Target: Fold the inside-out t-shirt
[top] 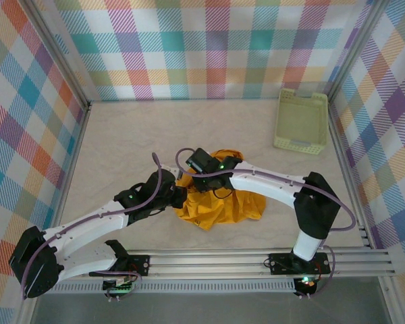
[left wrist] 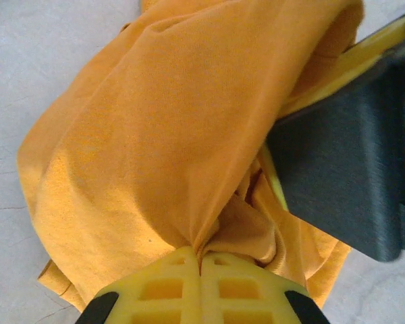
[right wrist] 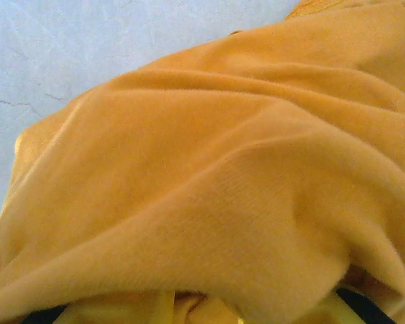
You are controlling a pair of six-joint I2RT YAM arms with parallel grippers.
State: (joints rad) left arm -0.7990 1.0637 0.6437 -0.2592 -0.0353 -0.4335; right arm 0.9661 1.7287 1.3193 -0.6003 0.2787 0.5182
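T-shirt: the inside-out t-shirt (top: 223,206) lies as a bunched mustard heap near the middle of the worktop (top: 121,135), a little toward 6 o'clock in the top view. No print, tag or clean hem shows, so its layout cannot be read.
Left pincer: the left pincer (left wrist: 201,264) is clenched on a gathered pleat at the heap's 9 o'clock edge, and the cloth fans out from the pinch.
Right pincer: the right pincer (top: 212,183) sits at the heap's 11 o'clock side. In its wrist view cloth drapes over the fingers, so I cannot tell whether it grips or is released.
Step in hand: probably opening the heap out before any fold.
Doing it well: draw the two holds apart, toward 9 and 3 o'clock, lifting enough for the creases to fall free. A pleat may carry several layers, so a hem or shoulder seam would serve better.
Around: a pale green basket (top: 300,121) stands at 2 o'clock, well apart. Plaid walls (top: 27,101) enclose the worktop.
In the way: nothing lies on the shirt, but the pincers work close together and could knock each other.
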